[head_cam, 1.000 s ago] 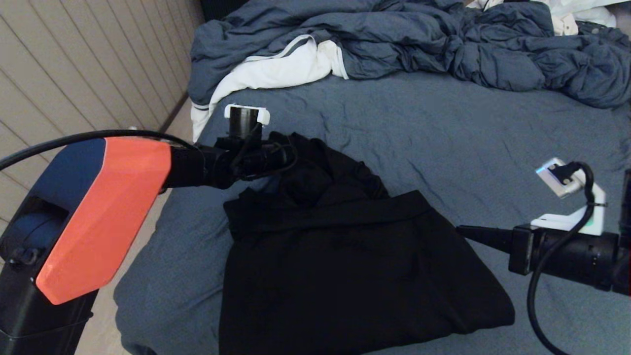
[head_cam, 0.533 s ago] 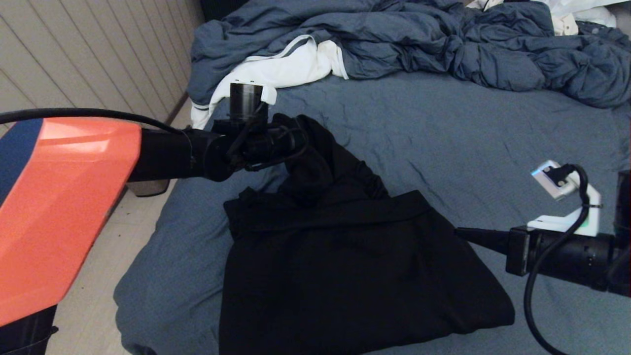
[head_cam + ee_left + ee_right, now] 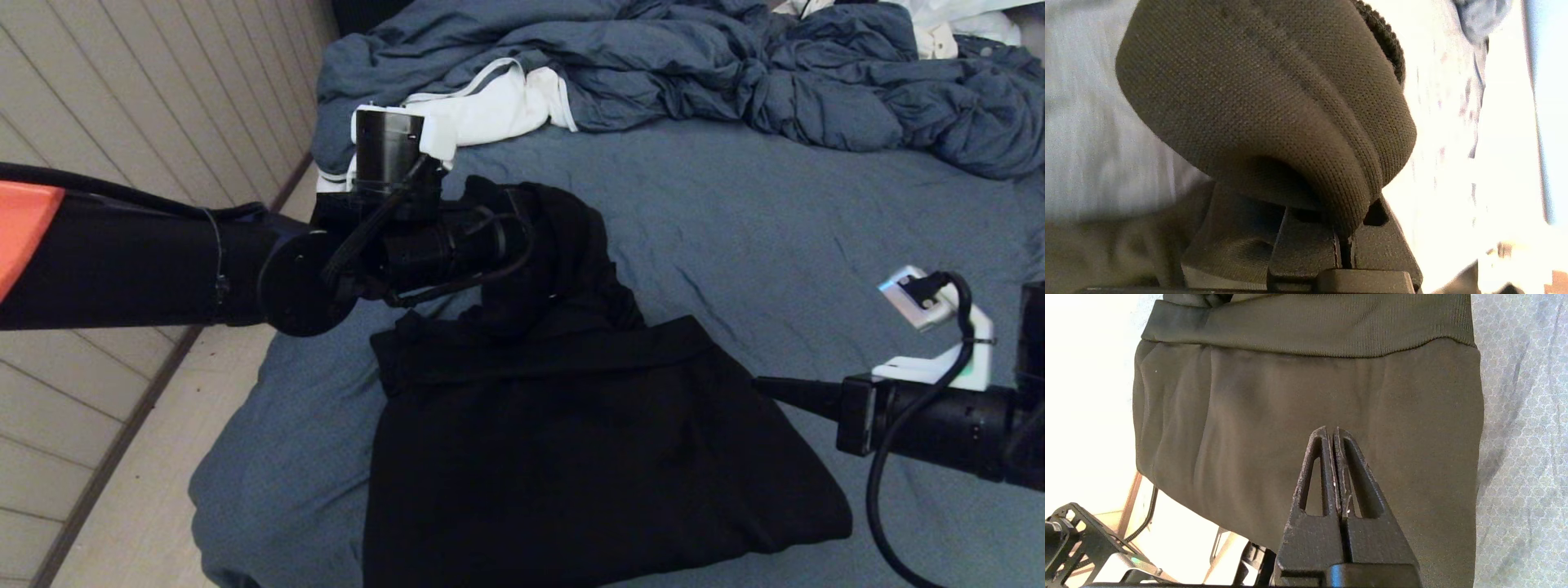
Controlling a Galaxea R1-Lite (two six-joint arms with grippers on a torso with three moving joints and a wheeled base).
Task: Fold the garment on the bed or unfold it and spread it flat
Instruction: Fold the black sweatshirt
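The left gripper (image 3: 1345, 245) is basically buried: in the head view its fingertips are lost behind the bunched-up black cloth of the garment (image 3: 571, 441), and in the left wrist view only the base of the fingers peeks out under a fat fold of fabric. The ribbed cuff (image 3: 1384, 45) only shows as a sliver behind that fold. The garment's near edge runs off the bottom of the head view, so its full shape can't be read, and no zipper or hood can be made out in all that black. The right gripper (image 3: 763, 384) tip merges with the garment's edge, so touching or just beside, can't tell. The comforter (image 3: 735, 73) is cut off at the top and right.
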